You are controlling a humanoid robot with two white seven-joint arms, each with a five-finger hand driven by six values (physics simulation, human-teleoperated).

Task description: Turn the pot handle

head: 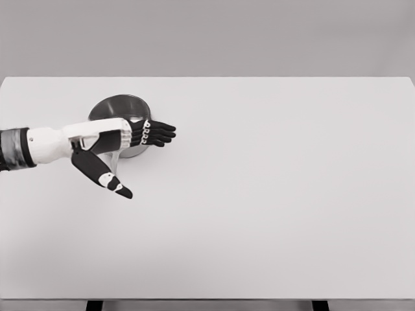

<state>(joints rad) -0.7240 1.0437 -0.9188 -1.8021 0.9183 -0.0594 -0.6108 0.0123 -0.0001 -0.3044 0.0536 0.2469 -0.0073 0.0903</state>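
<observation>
While my left hand (133, 139) lies across the round grey metal pot (120, 109) at the white table's (272, 194) left rear, its fingers stretch flat, thumb splayed, gripping nothing; I see the pot's pale handle (115, 160) beneath the palm. The pot's inside looks empty.

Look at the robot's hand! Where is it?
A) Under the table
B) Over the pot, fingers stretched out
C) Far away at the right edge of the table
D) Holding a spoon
B: the left hand reaches in from the left and sits over the near side of the metal pot on the white table, fingers spread and not visibly gripping anything.
</observation>
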